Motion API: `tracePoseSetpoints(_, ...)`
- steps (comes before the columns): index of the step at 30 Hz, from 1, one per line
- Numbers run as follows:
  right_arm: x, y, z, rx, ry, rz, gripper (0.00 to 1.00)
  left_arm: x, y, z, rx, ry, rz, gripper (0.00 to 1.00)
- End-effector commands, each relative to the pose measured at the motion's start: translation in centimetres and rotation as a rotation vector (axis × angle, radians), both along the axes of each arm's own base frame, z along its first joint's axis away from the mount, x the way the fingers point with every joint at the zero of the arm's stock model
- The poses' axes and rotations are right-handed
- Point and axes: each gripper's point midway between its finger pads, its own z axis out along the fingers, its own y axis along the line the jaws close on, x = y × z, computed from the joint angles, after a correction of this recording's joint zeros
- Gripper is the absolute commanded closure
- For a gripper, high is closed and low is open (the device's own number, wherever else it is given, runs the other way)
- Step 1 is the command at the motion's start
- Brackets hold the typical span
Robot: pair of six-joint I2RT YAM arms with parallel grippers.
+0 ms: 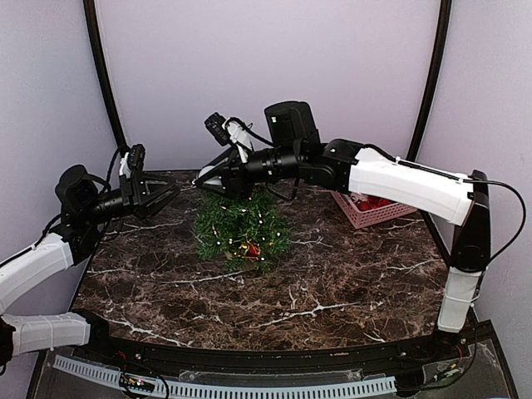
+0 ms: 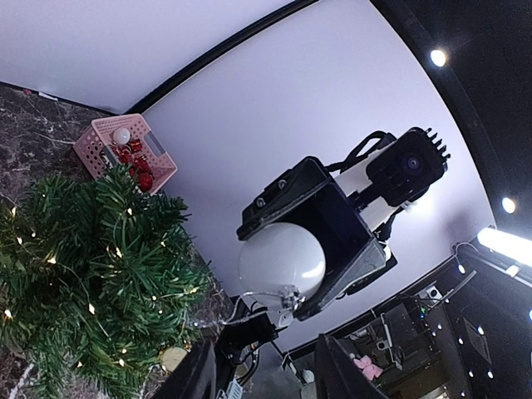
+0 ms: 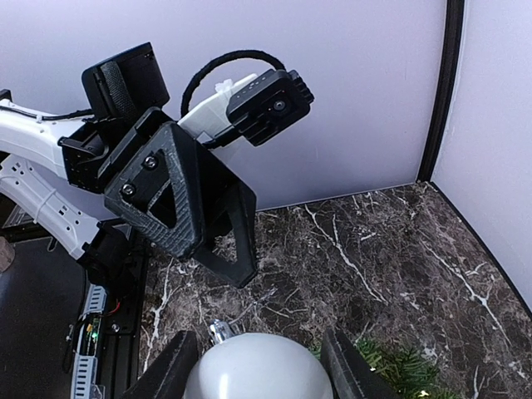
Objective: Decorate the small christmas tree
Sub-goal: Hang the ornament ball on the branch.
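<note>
Ball (image 3: 258,370) half cut off | right jaws clamp it | tree (image 1: 239,223) top hidden

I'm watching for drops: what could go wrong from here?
The white ball is smooth and pinched only at its sides by the right gripper, so it might slip and fall onto the small christmas tree. The left gripper, open and empty, faces it; reaching in could knock it loose.

A: Trees?
B: One tree (image 1: 241,224), one basket (image 1: 371,215).
A: And the white ball (image 2: 281,264)?
B: Two of those. Red ornaments (image 2: 137,164) too bunched to count.
A: Grippers?
B: Two: left gripper (image 1: 173,194), right gripper (image 3: 259,367).
</note>
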Motion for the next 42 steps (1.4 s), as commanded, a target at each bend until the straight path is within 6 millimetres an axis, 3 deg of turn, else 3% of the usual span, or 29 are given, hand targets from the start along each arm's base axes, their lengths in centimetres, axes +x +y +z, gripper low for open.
tracePoseSetpoints(1,-0.8,0.9,2.2,0.072,-0.044,0.039,0.58,-0.5,-0.1,1.8,-0.019,-0.060,-0.027,0.56)
tracePoseSetpoints(6,-1.0,1.0,2.4,0.079,-0.047,0.048,0.58,-0.1,-0.4,1.4,-0.013,-0.045,-0.022,0.52)
tracePoseSetpoints(12,-1.4,1.1,2.7,0.089,-0.050,0.063,0.58,0.7,-0.4,0.0,0.014,0.000,0.009,0.40)
tracePoseSetpoints(18,-1.5,1.3,2.4,0.089,-0.044,0.068,0.59,0.2,-1.2,0.7,0.010,-0.022,-0.039,0.33)
tracePoseSetpoints(28,-1.4,1.1,1.8,0.074,-0.037,0.056,0.59,0.0,-1.2,0.6,-0.007,-0.017,-0.040,0.76)
tracePoseSetpoints(37,-0.8,0.9,0.3,0.027,-0.030,0.017,0.59,0.5,-0.6,0.4,-0.018,-0.025,0.024,1.00)
tracePoseSetpoints(42,-0.2,0.5,-0.7,-0.001,-0.020,-0.024,0.59,0.9,-0.4,0.0,-0.020,-0.039,0.056,1.00)
